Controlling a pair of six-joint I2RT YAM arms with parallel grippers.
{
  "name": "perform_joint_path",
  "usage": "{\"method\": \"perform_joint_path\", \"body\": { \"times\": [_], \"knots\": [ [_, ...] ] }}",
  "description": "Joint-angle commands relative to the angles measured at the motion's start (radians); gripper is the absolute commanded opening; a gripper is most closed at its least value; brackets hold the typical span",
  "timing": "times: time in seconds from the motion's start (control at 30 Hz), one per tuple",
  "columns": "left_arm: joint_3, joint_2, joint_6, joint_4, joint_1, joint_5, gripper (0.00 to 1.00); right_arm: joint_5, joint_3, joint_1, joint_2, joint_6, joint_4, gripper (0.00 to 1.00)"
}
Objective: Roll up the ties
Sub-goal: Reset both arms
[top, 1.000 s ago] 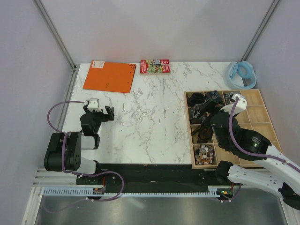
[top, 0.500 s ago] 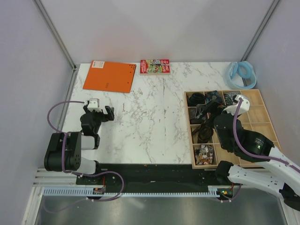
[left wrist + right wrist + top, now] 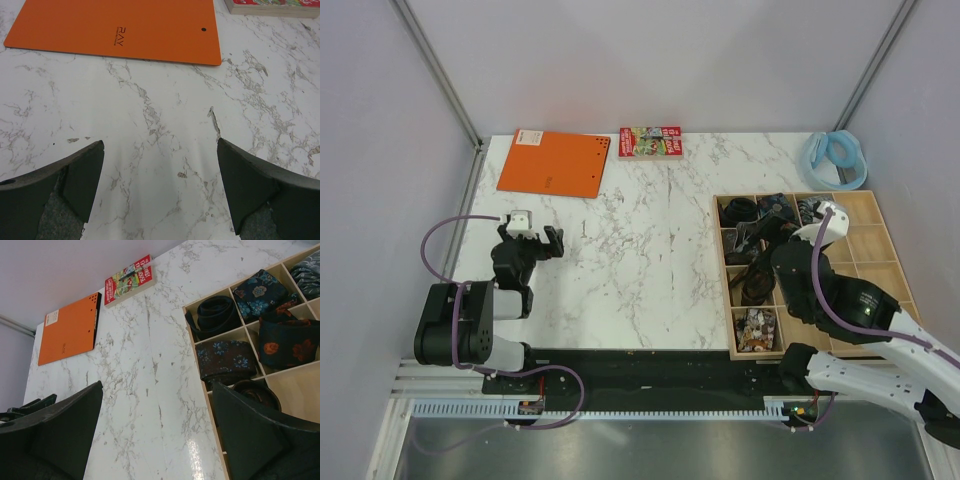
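Note:
Several ties lie in the left compartments of a wooden tray [image 3: 880,262] at the right. In the right wrist view I see a coiled black tie [image 3: 217,315], a blue-flowered one [image 3: 260,290], a black one with orange-red flowers [image 3: 287,345] and a dark one with blue flowers [image 3: 225,360]. My right gripper [image 3: 157,405] hangs open above the table at the tray's left edge, holding nothing. My left gripper [image 3: 530,238] [image 3: 160,170] stands open over bare marble at the left, far from the ties.
An orange notebook [image 3: 555,163] [image 3: 115,27] lies at the back left. A colourful book [image 3: 650,141] [image 3: 129,280] sits next to it. A pale blue ring [image 3: 835,158] rests at the back right. Grey walls close in both sides.
My right arm has shifted slightly back and forth over the tray. The left arm has not moved.

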Motion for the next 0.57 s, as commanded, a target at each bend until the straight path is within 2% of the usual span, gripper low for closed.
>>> {"method": "perform_joint_path", "body": {
  "times": [0.0,0.23,0.4,0.53],
  "knots": [
    [0.005,-0.001,0.049,0.066,-0.003,0.011,1.00,0.012,-0.004,0.005,0.012,0.018,0.002,0.98],
    [0.005,-0.002,0.049,0.066,-0.001,0.011,1.00,-0.082,-0.004,0.005,0.027,-0.081,0.088,0.98],
    [0.005,-0.001,0.049,0.066,-0.001,0.011,1.00,-0.148,-0.099,0.005,-0.052,-0.185,0.272,0.98],
    [0.005,-0.001,0.049,0.066,-0.001,0.011,1.00,-0.140,-0.115,0.005,-0.080,-0.233,0.304,0.98]
  ]
}}
